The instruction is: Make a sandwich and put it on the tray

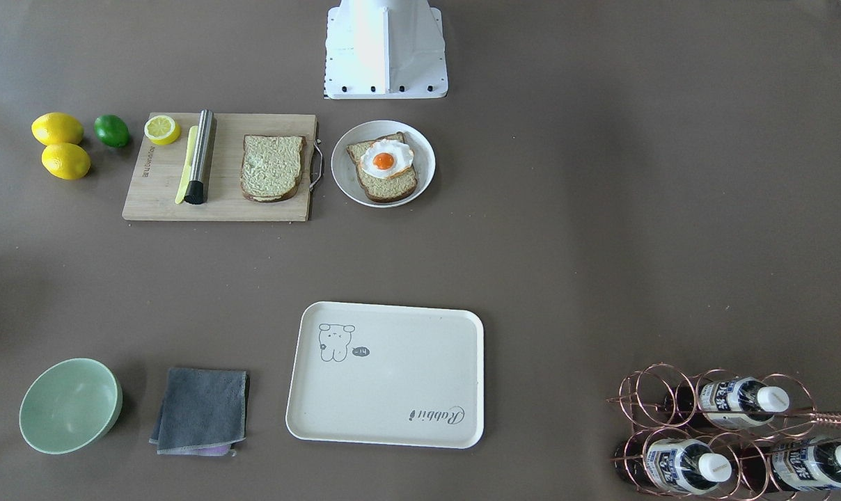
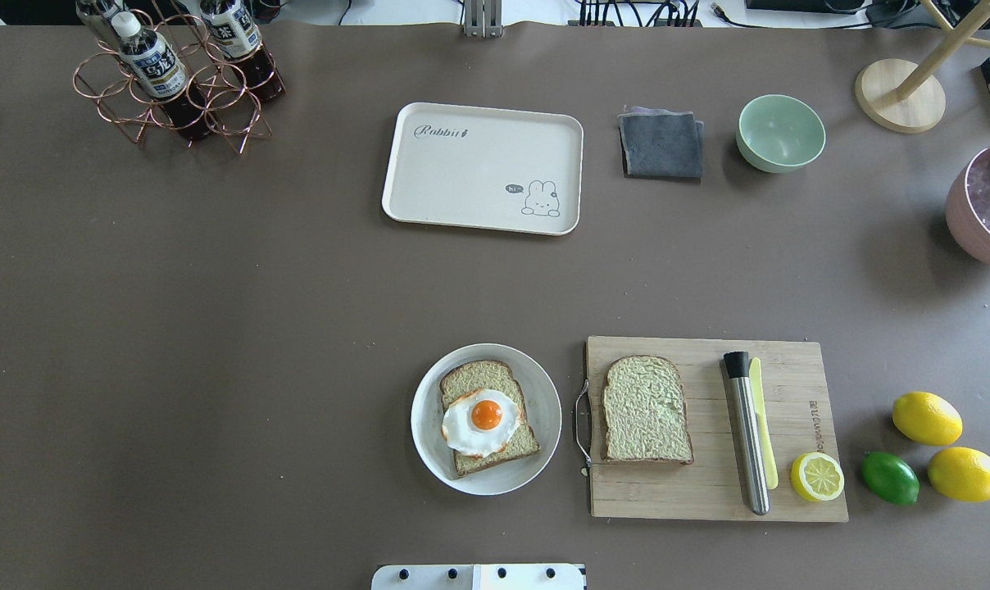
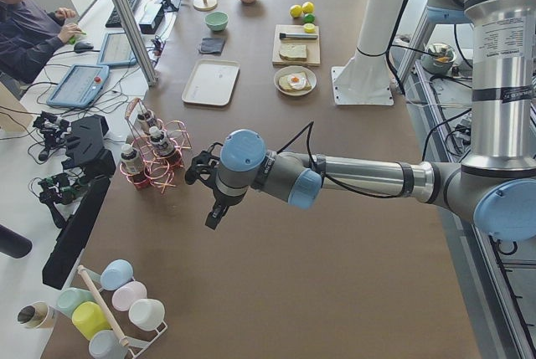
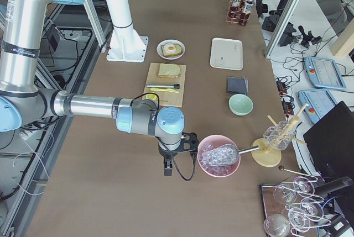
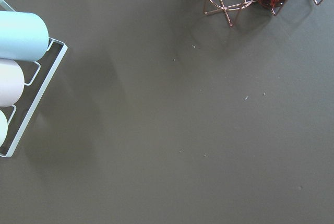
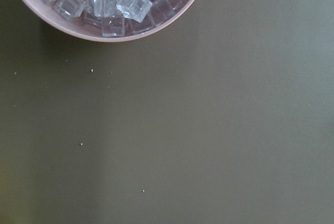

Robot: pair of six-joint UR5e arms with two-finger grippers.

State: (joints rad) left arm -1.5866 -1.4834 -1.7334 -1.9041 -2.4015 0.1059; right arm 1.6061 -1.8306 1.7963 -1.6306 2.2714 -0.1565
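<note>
Nearest the robot's base, a round white plate [image 2: 544,393] holds one slice [image 2: 479,378] of bread, brown-crusted with a rough pale green face. On it lies a glossy white egg [image 2: 483,422] with an orange yolk. Just to the right, apart from the plate, a pale wooden board [image 2: 692,492] with a wire handle carries the second slice [image 2: 647,408], lying flat with its face up. Also on the board are a steel cylinder [image 2: 747,434] with a black cap, a thin yellow knife [image 2: 764,426] and a lemon half [image 2: 817,476]. Print runs along the board's right edge, too small to read. Beside the board, two lemons [image 2: 927,418] and a lime [image 2: 890,478] sit on the brown bench [image 2: 216,328].

Farther out and well apart from both slices lies the tray [image 2: 479,164], a cream rounded rectangle with a raised rim. "Rabbit" is written on it in grey script at one corner, and a grey rabbit drawing with a small speech bubble is at the opposite one. To its right are a folded grey cloth [image 2: 661,145] and a mint bowl [image 2: 780,133]. To its left, a copper wire rack [image 2: 216,115] holds bottles [image 2: 147,57] whose blue-and-white labels I cannot read.

At the bench ends, the left tool [image 3: 201,168] hangs near the rack and the right tool [image 4: 191,142] just beside a pink bowl [image 2: 978,221] of ice cubes [image 6: 130,2]. I cannot tell whether either is open or closed
</note>
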